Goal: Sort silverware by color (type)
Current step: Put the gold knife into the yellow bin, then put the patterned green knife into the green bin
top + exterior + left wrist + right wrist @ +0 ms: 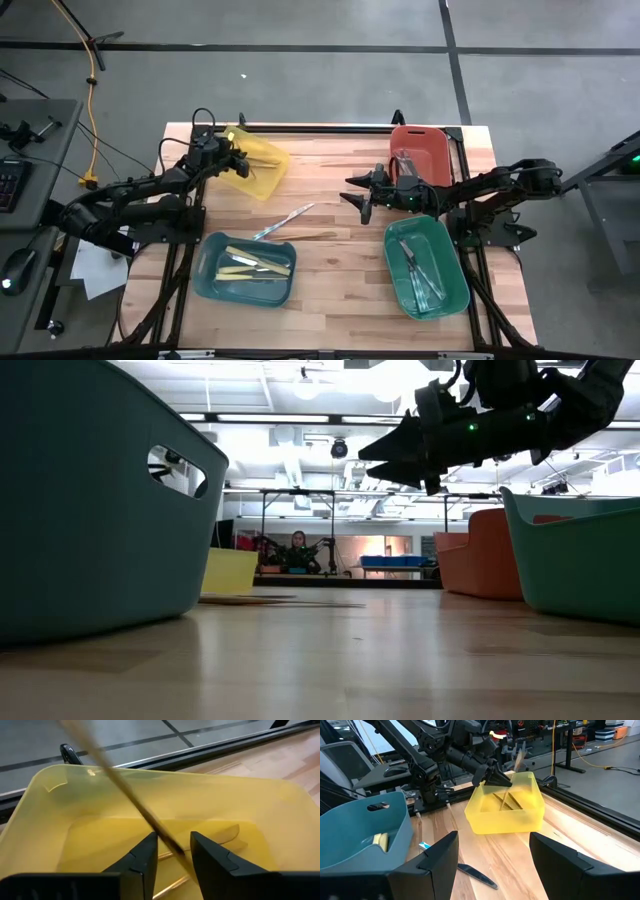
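A gold-tan utensil [131,800] stood slanted between the fingers of the left pincer [174,851] over the yellow bin [256,160], its lower end down among other gold-tan pieces [210,837] on the bin floor; the placement suited sorting by colour. The fingers flanked the shaft with a narrow gap, and it could not be told whether they gripped it or had let go. The left arm reached from the table's left edge, wrist pitched down into the bin. Cream-yellow pieces [255,264] lay in the near-left teal bin [210,285], silver-grey ones [420,270] in the near-right teal bin [455,285]. Two utensils [283,222] lay unsorted on the table [340,300] between the bins. The right pincer [356,195] hovered partly open and empty above mid-table, beside the red bin [425,150], arm extended from the right, judged to be waiting.
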Robot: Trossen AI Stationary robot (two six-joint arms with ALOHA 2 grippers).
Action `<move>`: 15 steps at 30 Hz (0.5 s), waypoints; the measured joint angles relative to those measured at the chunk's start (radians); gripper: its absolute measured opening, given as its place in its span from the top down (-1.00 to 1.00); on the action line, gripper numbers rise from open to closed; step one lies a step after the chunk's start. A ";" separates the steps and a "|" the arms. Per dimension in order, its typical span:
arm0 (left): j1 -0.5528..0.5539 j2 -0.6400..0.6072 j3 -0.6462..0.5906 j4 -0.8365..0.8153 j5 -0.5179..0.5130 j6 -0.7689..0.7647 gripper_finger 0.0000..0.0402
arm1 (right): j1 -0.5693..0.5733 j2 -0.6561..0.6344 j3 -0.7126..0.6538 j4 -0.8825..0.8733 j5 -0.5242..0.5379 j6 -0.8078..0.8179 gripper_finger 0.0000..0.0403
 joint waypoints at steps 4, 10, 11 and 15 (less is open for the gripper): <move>0.000 -0.001 0.000 0.009 0.000 -0.002 0.45 | 0.000 0.000 0.000 0.000 0.000 0.000 -0.13; 0.000 -0.002 0.001 0.023 0.000 -0.016 0.45 | -0.001 0.000 0.000 0.000 0.000 0.000 -0.13; 0.000 -0.002 0.001 0.023 0.000 -0.016 0.45 | -0.001 0.000 0.000 0.000 0.001 0.000 -0.13; 0.000 -0.003 0.001 0.024 0.000 -0.017 0.45 | -0.001 0.000 0.000 0.000 0.001 -0.004 -0.13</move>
